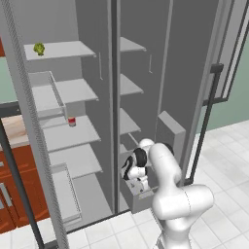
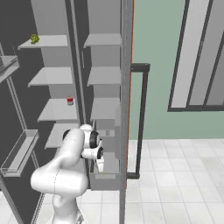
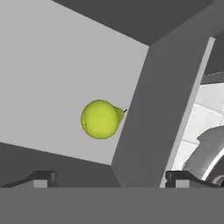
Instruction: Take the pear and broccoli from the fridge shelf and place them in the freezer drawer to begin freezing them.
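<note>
- In the left base view you see the arm rise from the lower right and bend down toward the freezer drawer (image 1: 133, 198), a grey box pulled out at the bottom centre of the frame. The gripper (image 1: 138, 184) points down into it; from here you cannot tell how far the jaws stand apart. The broccoli (image 1: 39, 48) sits on the top shelf (image 1: 68, 48) at the upper left. A small red-and-white can (image 1: 72, 121) stands on a lower shelf, left of centre.
- In the right base view you find the gripper (image 2: 100, 165) low and left of centre, over the freezer drawer (image 2: 107, 179). The broccoli (image 2: 34, 39) is at the upper left, and the can (image 2: 70, 101) sits below it.
- In the hand view you look down at the pear (image 3: 101, 119), lying alone on the pale drawer floor at the centre of the frame, close to the wall on its right. The two fingertips (image 3: 43, 178) stand wide apart along the bottom, with nothing between them and clear of the fruit.
</note>
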